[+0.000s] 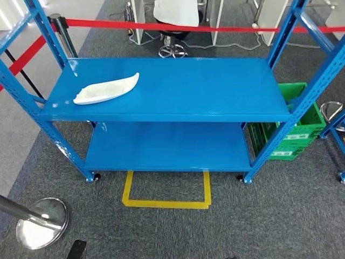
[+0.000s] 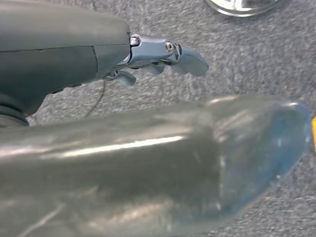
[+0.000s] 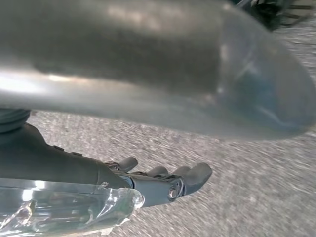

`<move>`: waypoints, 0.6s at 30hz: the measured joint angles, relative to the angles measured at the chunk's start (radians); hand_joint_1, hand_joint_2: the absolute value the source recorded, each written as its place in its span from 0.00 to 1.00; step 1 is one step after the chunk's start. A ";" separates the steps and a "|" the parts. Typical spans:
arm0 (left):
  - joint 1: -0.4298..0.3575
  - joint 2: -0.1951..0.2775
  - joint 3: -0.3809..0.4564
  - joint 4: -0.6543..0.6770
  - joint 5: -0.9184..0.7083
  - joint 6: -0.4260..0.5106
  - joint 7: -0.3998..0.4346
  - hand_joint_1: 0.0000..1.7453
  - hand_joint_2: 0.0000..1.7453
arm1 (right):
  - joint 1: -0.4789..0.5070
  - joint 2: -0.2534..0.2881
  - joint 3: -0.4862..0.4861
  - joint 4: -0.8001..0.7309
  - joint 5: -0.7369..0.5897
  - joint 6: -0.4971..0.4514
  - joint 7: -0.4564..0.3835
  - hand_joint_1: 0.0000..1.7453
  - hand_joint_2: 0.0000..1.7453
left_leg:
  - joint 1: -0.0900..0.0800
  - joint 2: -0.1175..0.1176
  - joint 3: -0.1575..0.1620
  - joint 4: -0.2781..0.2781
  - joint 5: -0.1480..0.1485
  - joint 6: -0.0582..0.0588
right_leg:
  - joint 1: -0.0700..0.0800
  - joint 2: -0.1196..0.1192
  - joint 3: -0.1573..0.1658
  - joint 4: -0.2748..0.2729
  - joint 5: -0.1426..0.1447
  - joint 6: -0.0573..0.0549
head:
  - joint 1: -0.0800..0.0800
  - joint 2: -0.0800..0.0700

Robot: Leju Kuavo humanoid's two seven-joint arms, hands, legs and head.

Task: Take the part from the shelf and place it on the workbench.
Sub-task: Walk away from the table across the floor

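Observation:
The part (image 1: pixel 107 89) is a long white curved shell. It lies on the left of the top board of the blue shelf (image 1: pixel 195 86), in the head view. My left hand (image 2: pixel 111 54) hangs over grey carpet with its fingers (image 2: pixel 186 57) stretched out straight and nothing in it. My right hand (image 3: pixel 149 185) also hangs over the carpet, fingers (image 3: pixel 193 175) extended and apart from the thumb, holding nothing. Both hands are well away from the part.
The shelf's lower board (image 1: pixel 166 148) is bare. A green crate (image 1: pixel 299 129) stands behind the shelf's right post. A yellow floor outline (image 1: pixel 166 204) lies in front of the shelf. A stanchion base (image 1: pixel 40 222) is near left. Red barrier tape (image 1: pixel 163 26) and a seated person (image 1: pixel 177 13) are beyond.

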 joint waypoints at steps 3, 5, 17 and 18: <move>-0.002 0.001 0.004 0.000 0.002 -0.002 0.000 0.00 0.00 | 0.000 0.000 -0.003 0.000 0.001 -0.001 0.001 0.00 0.00 | 0.001 -0.003 0.017 0.000 -0.015 0.006 | -0.004 0.001 -0.115 0.178 -0.070 0.010 | 0.004 0.000; 0.001 0.000 0.005 0.000 0.002 -0.002 0.000 0.00 0.00 | 0.005 0.000 -0.004 0.000 0.002 -0.003 0.002 0.00 0.00 | 0.002 -0.008 0.032 0.000 -0.030 0.004 | -0.007 0.001 -0.160 0.205 -0.069 0.015 | 0.005 0.000; -0.005 0.000 0.015 0.000 0.007 -0.002 0.002 0.00 0.00 | 0.002 0.001 -0.006 0.000 0.006 -0.023 0.009 0.00 0.00 | 0.004 -0.010 -0.010 0.168 -0.132 -0.053 | -0.016 0.002 -0.079 -0.034 0.099 -0.041 | -0.001 0.000; -0.004 0.000 0.017 0.000 0.008 -0.002 0.002 0.00 0.00 | 0.002 0.001 -0.006 0.000 0.006 -0.027 0.012 0.00 0.00 | 0.004 -0.010 -0.054 0.229 -0.155 -0.055 | -0.016 0.002 -0.075 -0.034 0.094 -0.043 | -0.002 0.000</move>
